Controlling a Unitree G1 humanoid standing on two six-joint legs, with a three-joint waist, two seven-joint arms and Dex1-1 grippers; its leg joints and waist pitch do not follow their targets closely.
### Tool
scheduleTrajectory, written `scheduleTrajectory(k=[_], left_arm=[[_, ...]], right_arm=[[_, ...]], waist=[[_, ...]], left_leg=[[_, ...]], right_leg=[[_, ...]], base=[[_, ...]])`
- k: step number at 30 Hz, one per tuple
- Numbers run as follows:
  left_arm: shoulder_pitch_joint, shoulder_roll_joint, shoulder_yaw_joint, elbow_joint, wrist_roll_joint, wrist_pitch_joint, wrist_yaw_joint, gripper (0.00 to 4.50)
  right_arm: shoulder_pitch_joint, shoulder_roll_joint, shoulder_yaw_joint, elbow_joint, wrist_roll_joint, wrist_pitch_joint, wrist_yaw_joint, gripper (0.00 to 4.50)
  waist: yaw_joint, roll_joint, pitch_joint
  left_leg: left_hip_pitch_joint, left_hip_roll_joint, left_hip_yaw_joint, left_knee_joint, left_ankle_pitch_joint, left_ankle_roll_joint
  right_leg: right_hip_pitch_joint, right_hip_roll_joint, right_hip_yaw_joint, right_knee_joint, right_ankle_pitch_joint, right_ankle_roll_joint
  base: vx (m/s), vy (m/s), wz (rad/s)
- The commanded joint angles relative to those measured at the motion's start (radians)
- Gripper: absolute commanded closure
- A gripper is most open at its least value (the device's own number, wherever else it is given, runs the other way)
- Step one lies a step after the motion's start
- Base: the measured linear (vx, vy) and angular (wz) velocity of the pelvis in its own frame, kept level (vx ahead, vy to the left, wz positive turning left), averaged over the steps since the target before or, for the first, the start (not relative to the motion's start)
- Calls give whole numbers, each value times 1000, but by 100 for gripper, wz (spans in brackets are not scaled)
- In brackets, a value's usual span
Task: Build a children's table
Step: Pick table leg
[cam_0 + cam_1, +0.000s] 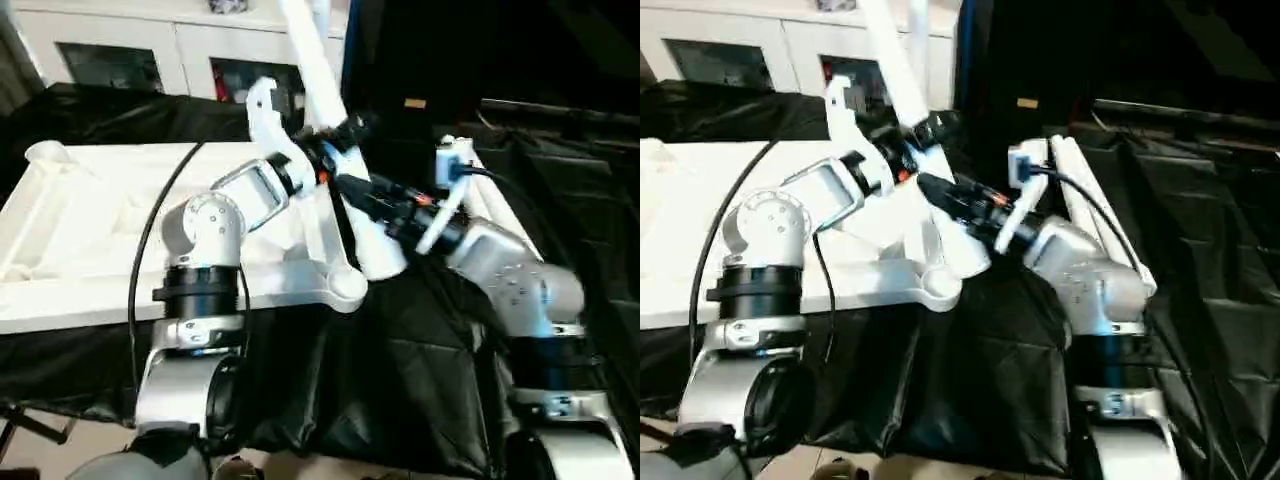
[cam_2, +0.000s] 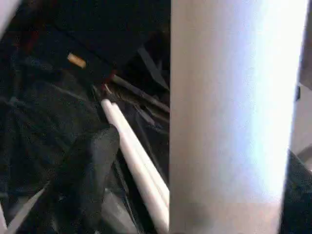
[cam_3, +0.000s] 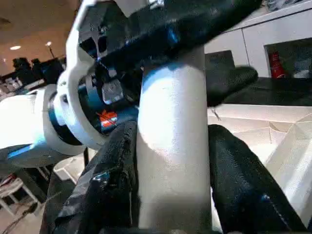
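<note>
Nearest the camera, crumpled glossy black plastic sheeting [image 1: 400, 370] covered the work surface below the two silver forearms. Above it, the right gripper [image 3: 173, 161] was clamped on the thick lower end of a long white smooth tapered tube leg [image 1: 330, 120], its two black fingers [image 3: 114, 180] pressed against opposite sides. Just higher on the same slanting leg, the left gripper [image 1: 345, 135] sat around the tube with its fingers spread apart, a gap visible beside the shaft. The leg's foot stood near the round corner socket of the large white ribbed plastic tabletop [image 1: 90, 220]. Two more white tube legs [image 2: 136, 161] lay side by side beyond on the sheeting. Farthest back stood a white glass-door cabinet [image 1: 120, 50].
</note>
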Motion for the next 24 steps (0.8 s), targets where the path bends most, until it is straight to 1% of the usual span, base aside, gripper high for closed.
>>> scheduleTrajectory(k=[1, 4, 5, 6, 8, 10, 11, 14, 15, 16, 17, 18, 20, 21, 22, 23, 24], left_arm=[[-8, 4, 5, -13, -5, -10, 8, 75], [3, 14, 4, -28, -14, 0, 6, 86], [4, 14, 5, -30, -14, 1, 8, 107], [5, 14, 5, -32, -14, 2, 10, 115], [12, 11, 6, -41, -24, 10, 12, 122], [15, 9, 0, -48, -32, 17, 5, 144], [20, 6, -16, -58, -35, 22, -8, 157], [20, -3, -26, -61, -36, 13, -5, 166], [18, -4, -24, -58, -36, 11, -2, 176], [17, -4, -25, -57, -33, 7, 2, 198], [12, 0, -30, -46, -11, -17, 20, 204], [10, 8, -40, -41, 5, -28, 23, 209], [6, 22, -56, -32, 35, -50, 31, 236], [4, 26, -62, -29, 47, -58, 36, 245], [2, 30, -67, -25, 58, -67, 39, 248], [-1, 38, -79, -24, 75, -80, 45, 248], [-2, 45, -91, -25, 90, -90, 46, 253]], right_arm=[[3, 0, 13, -52, 49, 3, 23, 269], [10, -10, 14, -54, 57, 10, 37, 269], [12, -12, 14, -55, 57, 11, 41, 269], [14, -15, 15, -55, 56, 11, 45, 269], [19, -20, 17, -60, 49, 16, 53, 269], [19, -21, 18, -61, 48, 17, 53, 269], [15, -21, 21, -62, 49, 19, 55, 269], [8, -24, 30, -61, 45, 15, 53, 269], [7, -25, 33, -60, 42, 12, 53, 269], [6, -26, 36, -59, 37, 10, 50, 269], [0, -33, 50, -50, 21, 7, 38, 213], [-3, -42, 66, -47, 5, 10, 33, 199], [-7, -59, 103, -36, -41, 13, 17, 191], [-8, -66, 121, -30, -66, 10, 8, 179], [-8, -75, 145, -26, -95, 2, 3, 166], [-12, -79, 170, -22, -127, 1, -18, 166], [-16, -82, 191, -19, -152, 4, -35, 157]], waist=[[0, -7, -86], [0, -5, -87], [-1, -8, -86], [0, -8, -86], [0, -7, -85], [-1, -8, -85], [-1, -8, -83], [-1, -8, -84], [-1, -7, -84], [-1, -8, -83], [-2, -7, -84], [-2, -8, -84], [-2, -8, -85], [-2, -8, -85], [-2, -9, -85], [-2, -9, -86], [-5, -7, -86]], left_leg=[[3, 6, 3, -60, -38, 43], [2, 6, 4, -59, -30, 51], [2, 5, 4, -58, -34, 54], [2, 5, 5, -58, -36, 55], [3, 5, 5, -59, -42, 52], [3, 5, 5, -59, -46, 49], [3, 5, 6, -59, -57, 45], [3, 5, 5, -59, -52, 41], [3, 5, 5, -59, -52, 41], [2, 5, 5, -59, -53, 41], [2, 5, 5, -59, -51, 40], [3, 5, 4, -59, -50, 39], [3, 4, 4, -59, -36, 36], [3, 4, 4, -58, -34, 36], [2, 4, 4, -58, -33, 35], [2, 4, 3, -58, -30, 28], [3, 5, 2, -60, -34, 26]], right_leg=[[72, -59, 51, -70, -78, -168], [74, -60, 52, -67, -47, -183], [74, -59, 52, -68, -45, -185], [75, -60, 52, -68, -46, -185], [74, -60, 52, -71, -71, -178], [75, -60, 52, -72, -83, -175], [74, -61, 52, -75, -107, -169], [73, -60, 52, -75, -105, -165], [73, -60, 52, -75, -105, -165], [73, -59, 52, -75, -108, -163], [73, -58, 52, -76, -108, -158], [73, -58, 52, -75, -107, -156], [73, -57, 52, -74, -98, -146], [73, -57, 52, -74, -95, -145], [73, -57, 53, -73, -94, -144], [74, -58, 53, -73, -90, -141], [73, -58, 53, -71, -91, -140]], base=[[0, 0, 0], [0, 0, 0], [0, 0, 0], [0, 0, 0], [0, 0, 0], [0, 0, 0], [0, 0, 0], [0, 0, 0], [0, 0, 0], [0, 0, 0], [0, 0, 0], [0, 0, 0], [0, 0, 0], [0, 0, 0], [0, 0, 0], [0, 0, 0], [0, 0, 0]])
